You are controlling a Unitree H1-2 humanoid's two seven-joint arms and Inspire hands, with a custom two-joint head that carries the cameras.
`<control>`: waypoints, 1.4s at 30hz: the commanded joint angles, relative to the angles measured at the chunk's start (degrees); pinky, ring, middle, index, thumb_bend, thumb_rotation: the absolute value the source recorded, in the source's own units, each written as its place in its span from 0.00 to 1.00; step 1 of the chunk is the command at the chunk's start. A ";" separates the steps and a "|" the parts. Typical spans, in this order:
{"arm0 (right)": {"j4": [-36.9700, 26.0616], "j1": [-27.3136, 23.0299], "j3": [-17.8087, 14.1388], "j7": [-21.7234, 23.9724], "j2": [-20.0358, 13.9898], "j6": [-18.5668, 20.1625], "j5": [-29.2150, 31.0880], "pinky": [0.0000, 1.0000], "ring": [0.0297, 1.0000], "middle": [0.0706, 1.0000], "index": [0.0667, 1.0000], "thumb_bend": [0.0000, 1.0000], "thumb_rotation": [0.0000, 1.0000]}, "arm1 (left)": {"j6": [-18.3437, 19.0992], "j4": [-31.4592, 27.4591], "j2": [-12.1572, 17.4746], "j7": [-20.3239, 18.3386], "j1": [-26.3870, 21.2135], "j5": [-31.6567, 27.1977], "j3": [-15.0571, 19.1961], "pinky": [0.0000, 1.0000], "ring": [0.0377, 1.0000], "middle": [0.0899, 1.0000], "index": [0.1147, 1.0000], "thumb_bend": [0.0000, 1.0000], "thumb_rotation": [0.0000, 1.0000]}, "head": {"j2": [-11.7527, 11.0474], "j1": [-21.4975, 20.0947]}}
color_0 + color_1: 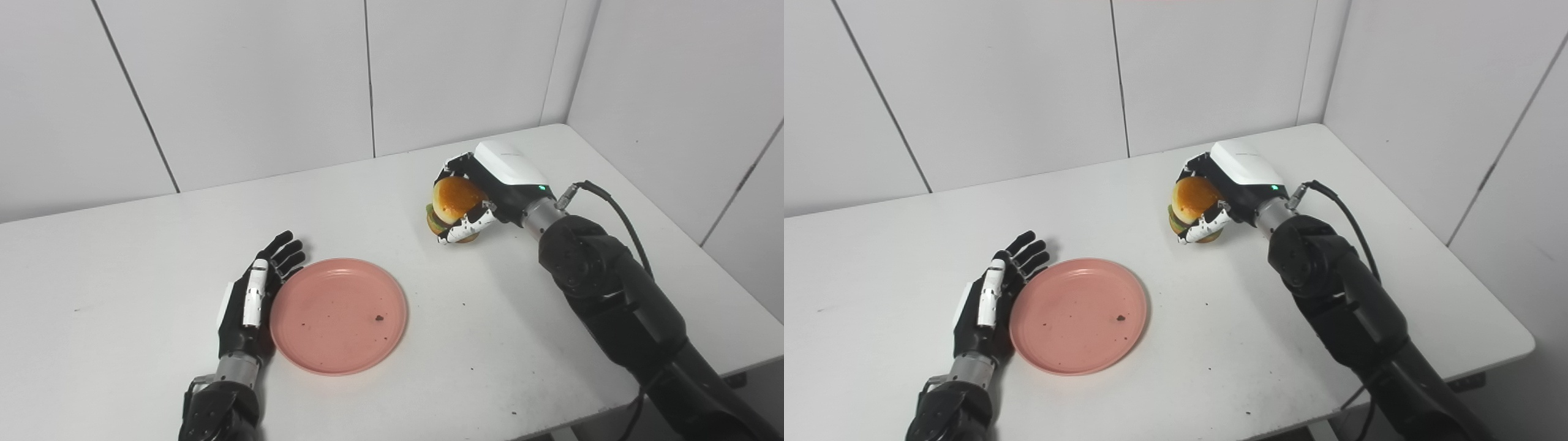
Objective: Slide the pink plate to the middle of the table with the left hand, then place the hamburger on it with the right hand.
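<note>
The pink plate (339,315) lies flat on the white table (122,257), near its middle front, with a few dark crumbs on it. My left hand (254,294) is open, fingers straight, its edge resting against the plate's left rim. My right hand (484,187) is shut on the hamburger (452,202), an orange bun over green and brown layers, tilted on its side at the table's back right. Whether the hamburger still touches the table I cannot tell. The same scene shows in the right eye view, with the plate (1078,314) and hamburger (1193,205).
White wall panels stand behind and to the right of the table. The table's right edge (704,257) and front edge are close to my right arm. A black cable (618,214) loops from the right wrist. Small dark crumbs (465,303) dot the table.
</note>
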 commanded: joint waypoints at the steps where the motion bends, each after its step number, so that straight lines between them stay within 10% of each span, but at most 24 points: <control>1: -2.72 -2.54 0.78 -0.29 0.53 -3.39 0.62 0.19 0.25 0.43 0.45 0.53 0.00 | 0.36 0.37 -0.93 0.83 0.67 1.11 -0.62 0.81 0.83 0.80 0.76 0.26 0.99 | 0.34 1.91; 19: -0.45 -2.53 9.22 1.50 5.77 -11.53 1.48 0.21 0.27 0.37 0.48 0.52 0.00 | -3.19 1.84 -4.84 3.24 1.12 2.49 -1.60 0.79 0.82 0.80 0.76 0.23 0.91 | 0.58 12.15; 42: 7.40 -2.79 15.35 3.13 6.69 -17.97 -4.03 0.22 0.21 0.43 0.45 0.53 0.00 | -5.06 2.79 -4.40 2.89 0.73 2.94 -2.51 0.78 0.81 0.80 0.76 0.22 0.95 | 0.58 11.34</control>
